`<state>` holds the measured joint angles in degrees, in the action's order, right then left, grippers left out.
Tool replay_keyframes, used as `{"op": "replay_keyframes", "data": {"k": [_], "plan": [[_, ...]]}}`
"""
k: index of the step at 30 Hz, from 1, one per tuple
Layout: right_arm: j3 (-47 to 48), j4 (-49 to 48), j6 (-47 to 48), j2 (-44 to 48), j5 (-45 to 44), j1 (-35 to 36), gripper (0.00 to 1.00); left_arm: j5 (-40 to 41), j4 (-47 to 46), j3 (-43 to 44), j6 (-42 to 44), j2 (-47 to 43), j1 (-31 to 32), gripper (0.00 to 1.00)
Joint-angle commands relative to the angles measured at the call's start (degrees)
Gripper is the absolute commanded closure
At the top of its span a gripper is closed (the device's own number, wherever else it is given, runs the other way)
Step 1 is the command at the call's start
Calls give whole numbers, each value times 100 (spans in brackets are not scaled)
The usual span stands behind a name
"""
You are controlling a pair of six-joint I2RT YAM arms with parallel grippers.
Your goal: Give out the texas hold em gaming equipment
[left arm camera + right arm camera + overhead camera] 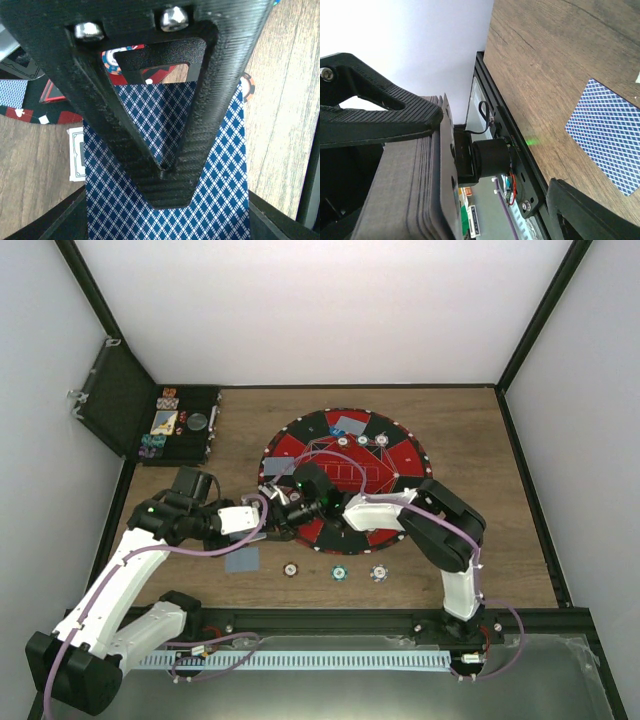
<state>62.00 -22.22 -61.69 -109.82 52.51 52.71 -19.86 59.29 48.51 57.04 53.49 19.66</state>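
Observation:
My left gripper (262,512) (165,200) is shut on a deck of blue diamond-backed playing cards (220,165) and holds it over the left rim of the round red-and-black mat (395,465). A white card face (75,152) shows under it. My right gripper (298,508) (497,150) is open, close against the left gripper. One card (241,558) (610,155) lies face down on the wood in front of the mat. Three chips (340,573) lie in a row beside it. Two cards (350,424) and several chips (362,440) lie on the mat.
An open black case (130,405) with chips and buttons stands at the back left. The black table rail (520,160) runs along the near edge. The held deck's grey edge fills the lower left of the right wrist view.

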Motion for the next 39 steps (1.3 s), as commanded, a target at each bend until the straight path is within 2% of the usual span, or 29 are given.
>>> {"op": "replay_keyframes", "data": {"k": [1,8,12,20,26,30,32,39], "plan": [[172,-481,-279,-228,225,55,28,-115,-119,-44,40,-58,1,95],[-12,-304,-177,-303,227,-148,33,-124,-92,-46,54,-75,-1,95],[-370,-342,-140,-45,180,-288,38,-90,-85,-43,72,-100,2,96],[-540,191,209,347,-51,-331,43,-132,-75,-50,47,-100,2,95],[-523,446,317,658,-248,-358,56,-98,-84,-101,52,-139,3,96],[-354,982,497,937,-508,-358,76,-139,-60,-108,49,-146,0,95],[-287,1239,600,1019,-568,-358,82,-150,-65,-127,46,-153,3,96],[-231,1724,794,1188,-679,-382,90,-74,-75,-208,84,-157,3,96]]}}
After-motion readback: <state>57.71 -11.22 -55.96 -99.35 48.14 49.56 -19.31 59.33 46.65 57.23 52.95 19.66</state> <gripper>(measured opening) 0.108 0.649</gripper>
